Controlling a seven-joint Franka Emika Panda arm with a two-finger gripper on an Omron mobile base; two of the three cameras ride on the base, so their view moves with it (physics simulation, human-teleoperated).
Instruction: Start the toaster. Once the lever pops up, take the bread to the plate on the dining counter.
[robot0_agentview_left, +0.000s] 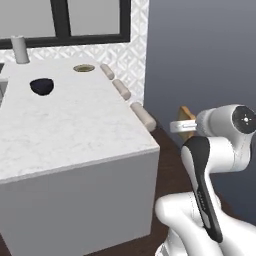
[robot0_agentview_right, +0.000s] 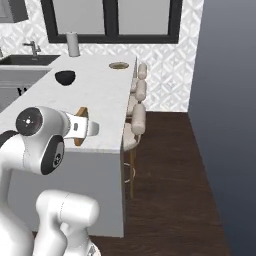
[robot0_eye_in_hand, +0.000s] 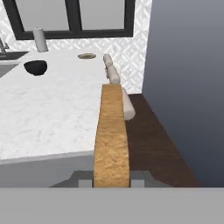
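Observation:
My gripper (robot0_eye_in_hand: 111, 180) is shut on the bread (robot0_eye_in_hand: 111, 135), a golden-tan slice with a brown crust, held edge-on and upright. The bread (robot0_agentview_left: 188, 116) hangs in the air just off the near right corner of the dining counter (robot0_agentview_left: 75, 130), with the gripper (robot0_agentview_right: 80, 128) beside that white marble slab (robot0_agentview_right: 100, 100). The small round plate (robot0_agentview_left: 84, 68) lies at the counter's far end, near the wall, well beyond the bread. That plate (robot0_agentview_right: 119, 65) (robot0_eye_in_hand: 87, 56) has nothing on it. The toaster is out of view.
A dark bowl (robot0_agentview_left: 42, 86) (robot0_agentview_right: 65, 77) sits on the counter left of the plate. A white cylinder (robot0_agentview_left: 20, 49) stands at the far edge. Padded stools (robot0_agentview_right: 137, 117) line the counter's right side over dark wood floor. A sink (robot0_agentview_right: 27, 60) lies at the far left.

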